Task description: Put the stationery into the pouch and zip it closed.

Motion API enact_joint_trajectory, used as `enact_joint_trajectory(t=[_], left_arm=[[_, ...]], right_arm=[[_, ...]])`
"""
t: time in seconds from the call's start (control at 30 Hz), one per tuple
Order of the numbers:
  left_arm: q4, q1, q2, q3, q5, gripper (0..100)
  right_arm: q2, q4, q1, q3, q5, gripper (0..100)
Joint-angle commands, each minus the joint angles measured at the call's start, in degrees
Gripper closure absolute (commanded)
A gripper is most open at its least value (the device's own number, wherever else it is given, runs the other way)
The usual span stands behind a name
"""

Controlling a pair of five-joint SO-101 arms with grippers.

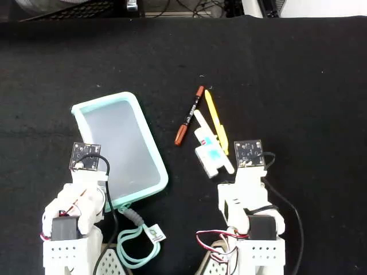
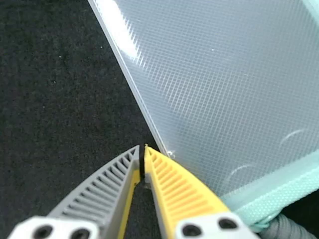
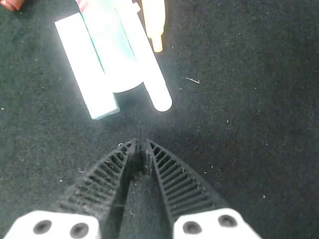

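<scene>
Closed and empty, the left pincer [image 2: 143, 149] has its tips at the pouch [image 1: 117, 140] edge. The right pincer [image 3: 139, 145], likewise closed, sits just short of the pens [image 1: 213, 140]. Pouch and pens lie lengthwise away from the arms on the tabletop [image 1: 298, 86].

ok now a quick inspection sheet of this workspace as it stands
surface: black cloth over the table
job's things: pouch lies flat before the left arm and looks empty; brown pen, yellow pen and white pieces lie loose beside it
clutter: nothing seen
grippers: left gripper shut, tips at the pouch's edge; right gripper shut, over bare cloth just short of the white pieces
cables: arm wires at the bases; strap loop by the left base
surroundings: loose cables beyond the cloth's far edge
</scene>
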Motion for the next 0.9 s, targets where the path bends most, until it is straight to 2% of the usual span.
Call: enact_joint_trajectory(t=[0.0,0.13,0.33,0.43,0.5,0.57,0.7,0.77,0.87], left_arm=[[-0.9,-0.2,-0.1,0.9,0.4,97],[-0.9,-0.1,-0.1,0.9,0.4,97],[-0.9,0.2,-0.1,0.9,0.4,97],[-0.9,-1.6,-0.1,0.9,0.2,97],[-0.9,-6.6,-0.1,0.9,0.1,97],[-0.9,-15.1,-0.1,0.9,0.1,97],[-0.9,-30.1,-0.1,0.9,0.2,97],[-0.9,-34.0,-0.1,0.9,0.4,97],[-0.9,-34.7,-0.1,0.9,0.4,97]], right_arm=[[-4.3,0.2,-1.5,0.0,-0.7,97.6],[-4.3,0.2,-12.7,0.0,-0.7,97.6],[-4.7,0.2,-33.6,0.0,-0.7,97.4],[-4.8,0.2,-40.6,0.0,-0.7,97.4],[-4.8,-0.3,-43.7,0.0,-0.6,97.3],[-4.9,-1.4,-45.6,0.0,-0.6,97.3],[-4.9,-9.8,-48.5,0.0,-0.5,97.3],[-4.9,-15.8,-50.1,0.0,-0.5,97.3],[-4.4,-20.7,-52.0,0.0,-0.2,97.3]])
